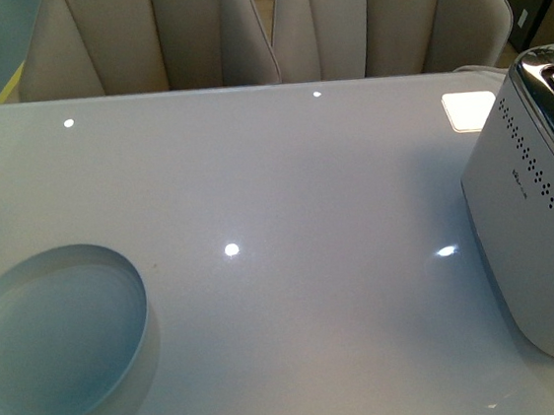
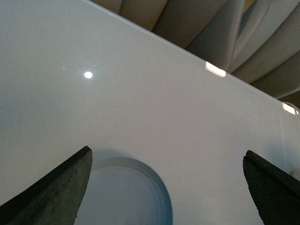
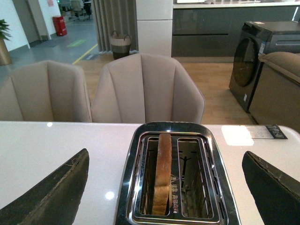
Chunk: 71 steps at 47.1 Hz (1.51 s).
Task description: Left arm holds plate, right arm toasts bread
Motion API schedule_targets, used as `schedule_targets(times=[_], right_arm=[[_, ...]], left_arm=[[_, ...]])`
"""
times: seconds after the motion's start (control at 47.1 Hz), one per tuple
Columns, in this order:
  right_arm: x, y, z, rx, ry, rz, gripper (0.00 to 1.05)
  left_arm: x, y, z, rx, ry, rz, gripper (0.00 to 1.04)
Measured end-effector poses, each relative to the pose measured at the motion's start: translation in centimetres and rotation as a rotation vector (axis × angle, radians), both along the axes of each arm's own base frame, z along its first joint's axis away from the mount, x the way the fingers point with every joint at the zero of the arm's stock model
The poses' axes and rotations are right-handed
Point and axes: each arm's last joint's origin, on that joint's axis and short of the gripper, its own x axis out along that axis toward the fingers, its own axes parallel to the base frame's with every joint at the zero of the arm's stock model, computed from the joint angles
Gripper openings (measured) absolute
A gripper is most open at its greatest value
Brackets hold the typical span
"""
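Note:
The pale blue plate (image 1: 58, 339) rests on the white table (image 1: 286, 197) at the front left, with nothing on it. In the left wrist view the plate (image 2: 126, 197) lies below my open left gripper (image 2: 166, 185), nearer one finger, with both fingers held apart above the table. My right gripper (image 3: 166, 187) hangs open over the silver toaster (image 3: 173, 173). A slice of bread (image 3: 161, 171) stands on edge in one toaster slot, its crust sticking up; the other slot is empty. Neither arm shows in the front view.
The toaster (image 1: 546, 219) sits at the table's right edge. Beige padded chairs (image 1: 258, 26) line the far side of the table. Bright lamp reflections dot the glossy top.

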Motion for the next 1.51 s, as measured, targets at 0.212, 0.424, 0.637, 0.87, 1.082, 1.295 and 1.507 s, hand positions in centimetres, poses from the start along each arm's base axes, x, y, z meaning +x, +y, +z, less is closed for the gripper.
schedule_targets(times=[0.212,0.424,0.637,0.87,1.082,1.295,1.507], right_arm=[[0.0,0.0,0.0,0.0,0.0,0.0,0.96],[0.0,0.0,0.0,0.0,0.0,0.0,0.96],[0.0,0.0,0.0,0.0,0.0,0.0,0.96],[0.0,0.0,0.0,0.0,0.0,0.0,0.96],[0.0,0.0,0.0,0.0,0.0,0.0,0.96],[0.0,0.0,0.0,0.0,0.0,0.0,0.96],[0.0,0.0,0.0,0.0,0.0,0.0,0.96]], left_arm=[[-3.4,-4.2,4.8,0.033,-0.049,-0.043,0.98],[-6.1,-7.4,6.0,0.102,0.034,-0.087,0.98],[-7.4,-9.7,7.2,0.1,0.088,-0.049,0.98],[-6.8,-12.4,8.1,0.047,0.055,0.043,0.98],[-6.3,-12.8,7.5,0.078,0.066,0.04,0.98],[-6.3,-12.8,7.5,0.08,0.066,0.039,0.98],[-6.2,-12.8,7.4,0.12,0.013,0.046,0.95]])
